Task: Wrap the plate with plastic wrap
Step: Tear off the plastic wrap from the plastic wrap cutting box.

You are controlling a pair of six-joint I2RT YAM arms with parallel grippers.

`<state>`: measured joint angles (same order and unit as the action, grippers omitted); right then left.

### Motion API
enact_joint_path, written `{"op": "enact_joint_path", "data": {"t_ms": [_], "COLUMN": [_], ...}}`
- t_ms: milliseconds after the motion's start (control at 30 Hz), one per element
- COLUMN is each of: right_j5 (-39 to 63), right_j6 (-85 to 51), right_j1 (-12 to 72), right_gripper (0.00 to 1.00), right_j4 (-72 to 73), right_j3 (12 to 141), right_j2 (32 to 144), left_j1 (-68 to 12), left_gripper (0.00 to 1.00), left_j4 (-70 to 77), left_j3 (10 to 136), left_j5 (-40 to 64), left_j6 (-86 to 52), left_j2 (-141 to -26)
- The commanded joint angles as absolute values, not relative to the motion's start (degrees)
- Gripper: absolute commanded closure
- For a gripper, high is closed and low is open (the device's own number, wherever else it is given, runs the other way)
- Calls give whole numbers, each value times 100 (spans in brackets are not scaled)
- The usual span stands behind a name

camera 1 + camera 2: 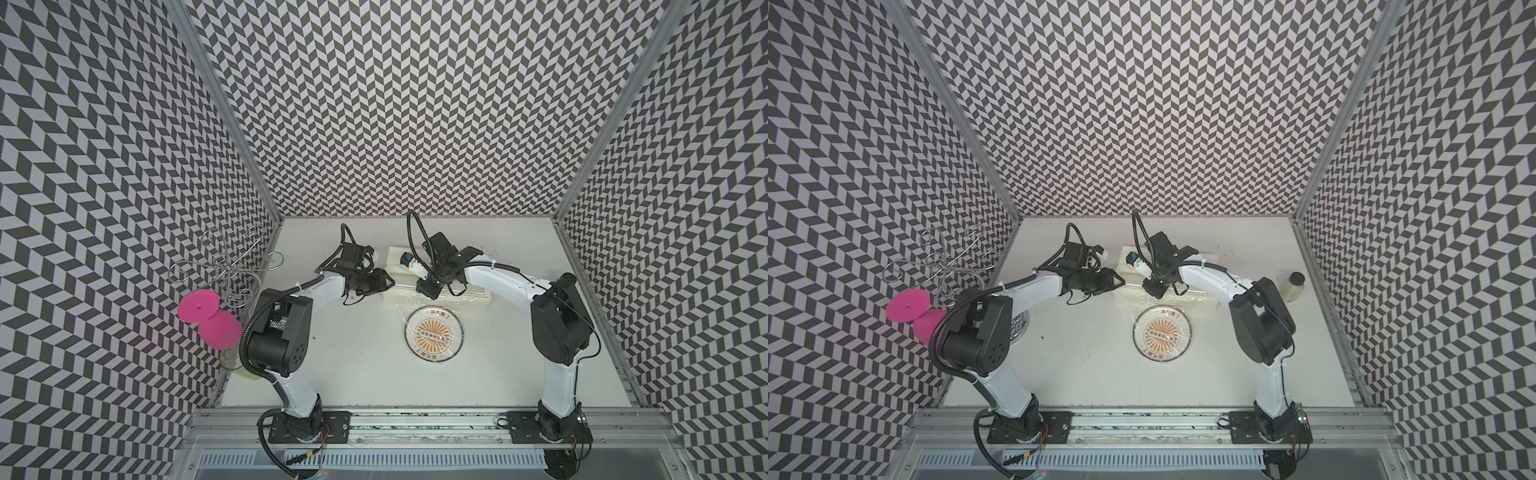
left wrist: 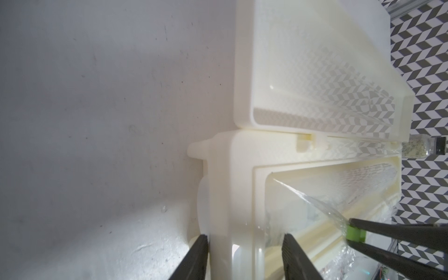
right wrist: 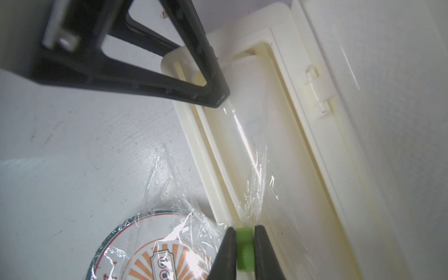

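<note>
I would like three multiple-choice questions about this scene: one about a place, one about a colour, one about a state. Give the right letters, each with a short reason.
1. Where does the plate lie, relative to the box?
A. On the table, between the box and the arms' bases
B. Inside the box
C. Behind the box, at the back wall

2. What colour is the tab that the right gripper pinches?
A. Red
B. Blue
C. Green

3. In what state is the box's lid?
A. Shut
B. Open
C. Taken off and laid on the plate

Answers:
1 A: both top views show it on the table, on the near side of the box.
2 C: the right wrist view shows green between the fingers.
3 B: the left wrist view shows the lid folded back and the plastic wrap coming out.
</note>
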<state>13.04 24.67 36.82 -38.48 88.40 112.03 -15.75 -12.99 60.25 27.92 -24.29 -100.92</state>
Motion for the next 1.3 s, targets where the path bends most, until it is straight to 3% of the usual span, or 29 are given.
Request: {"op": "enact_joint_path", "data": {"t_ms": [0,233,1100,1267], "right_j5": [1166,1242,186,-10], "right_j6": [2824,3685,4384,4290], "right_j1": [3594,3153,1987,1908], "right_gripper": [89,95,100,98], "right_j4": [-3941,-3861,-3407,-3395], "right_j3": [8575,7972,5464,5811], "right_j2": [11004,10390,8375,8662], "left_j1": [-1528,-1424,-1401,-1459], "left_gripper": [57,66,68,68], "left_j4": [-1571,-1442,-1736,-1722], "left_j3": [5594,5169,5137,5133], "left_j5": [2301,2177,1655,1674], "left_j6": [-2477,-2582,-2355,-2371], "left_j2": [-10608,-10973,-11316,-11260]}}
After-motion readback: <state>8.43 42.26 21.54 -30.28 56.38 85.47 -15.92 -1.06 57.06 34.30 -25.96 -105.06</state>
